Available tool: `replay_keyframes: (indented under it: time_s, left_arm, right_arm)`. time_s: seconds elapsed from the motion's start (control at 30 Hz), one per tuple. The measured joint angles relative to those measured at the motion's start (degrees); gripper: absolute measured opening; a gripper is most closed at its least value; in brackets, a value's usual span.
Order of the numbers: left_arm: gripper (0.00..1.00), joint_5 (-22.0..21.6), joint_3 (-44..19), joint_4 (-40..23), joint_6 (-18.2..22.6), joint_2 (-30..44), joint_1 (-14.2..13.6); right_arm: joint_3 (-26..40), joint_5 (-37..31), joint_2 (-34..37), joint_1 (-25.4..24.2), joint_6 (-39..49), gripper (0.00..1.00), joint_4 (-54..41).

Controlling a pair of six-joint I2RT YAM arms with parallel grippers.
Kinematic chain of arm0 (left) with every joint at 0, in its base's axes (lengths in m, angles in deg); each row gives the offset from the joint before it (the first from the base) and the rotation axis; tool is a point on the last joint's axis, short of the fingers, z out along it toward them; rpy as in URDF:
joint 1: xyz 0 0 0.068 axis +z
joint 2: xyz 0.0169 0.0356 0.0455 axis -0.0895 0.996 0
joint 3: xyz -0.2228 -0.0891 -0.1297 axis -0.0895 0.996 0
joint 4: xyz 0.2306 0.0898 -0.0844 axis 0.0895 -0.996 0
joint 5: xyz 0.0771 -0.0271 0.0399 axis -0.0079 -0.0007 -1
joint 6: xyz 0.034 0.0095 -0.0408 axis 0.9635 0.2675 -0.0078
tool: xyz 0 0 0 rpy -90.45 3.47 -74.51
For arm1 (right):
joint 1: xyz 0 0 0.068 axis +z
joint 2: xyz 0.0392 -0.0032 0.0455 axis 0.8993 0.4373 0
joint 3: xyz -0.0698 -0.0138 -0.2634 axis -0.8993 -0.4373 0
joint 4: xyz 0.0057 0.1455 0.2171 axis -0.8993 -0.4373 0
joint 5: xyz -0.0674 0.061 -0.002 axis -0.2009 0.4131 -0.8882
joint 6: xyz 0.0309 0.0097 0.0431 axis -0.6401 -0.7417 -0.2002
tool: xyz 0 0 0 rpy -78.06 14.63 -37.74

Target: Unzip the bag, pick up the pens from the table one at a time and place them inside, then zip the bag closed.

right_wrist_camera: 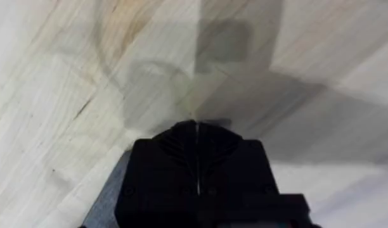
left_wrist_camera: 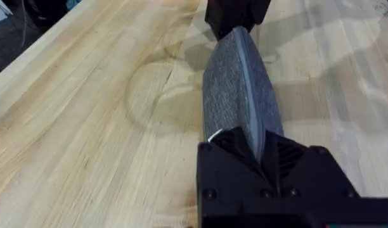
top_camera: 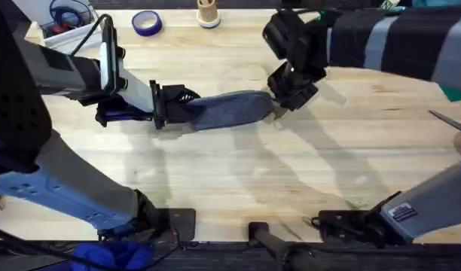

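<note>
While the oblong grey-blue fabric pouch (top_camera: 229,110) lies mid-frame on the light wooden plank table (top_camera: 238,181), the left gripper (top_camera: 170,107) pinches its left end; the right gripper (top_camera: 289,92), fingers pressed together, sits at its right end; this looks like zipper work, calling for a steady pull along the top.

We find the pencil pouch (top_camera: 227,110) lying lengthwise across the middle of the table (top_camera: 291,173), its long axis running left to right. At its left end we see the left gripper (top_camera: 164,107), closed onto that end of the pouch. At its right end sits the right gripper (top_camera: 282,96), fingers pressed together at the pouch's end. Far behind the pouch, along the table's far edge, we locate a roll of tape (top_camera: 146,23) to the left and a small cup (top_camera: 208,13) to its right, well apart from the pouch.
</note>
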Motion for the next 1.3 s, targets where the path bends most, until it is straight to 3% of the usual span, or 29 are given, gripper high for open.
replay_keyframes:
  time_s: [0.2, 0.57, 0.67, 0.8, 0.83, 1.3]
  left_arm:
    - [0.040, -0.02, 0.00, 0.02, 0.00, 0.00, 0.00]
    - [0.040, -0.02, 0.00, 0.02, 0.00, 0.00, 0.01]
    - [0.040, -0.04, 0.00, 0.00, 0.00, 0.00, 0.07]
    - [0.040, -0.04, 0.00, 0.00, 0.00, 0.00, 0.07]
    - [0.040, -0.04, 0.00, 0.00, 0.00, 0.00, 0.07]
    - [0.067, -0.06, 0.00, -0.17, 0.00, 0.00, 0.11]
  right_arm:
    - [-4.31, -0.13, -1.42, -0.15, -0.52, 0.030, 6.66]
    - [-6.74, 1.90, -2.99, -1.77, -1.59, 0.045, 8.51]
    - [-6.70, 1.96, -3.11, -1.81, -2.20, 0.368, 9.72]
    - [-6.26, 1.77, -3.67, -1.93, -1.92, 0.920, 10.52]
    - [-5.95, 1.78, -3.72, -1.97, -1.33, 0.975, 10.30]
    - [-0.39, 3.26, -5.12, -2.82, 9.38, 0.996, -2.49]
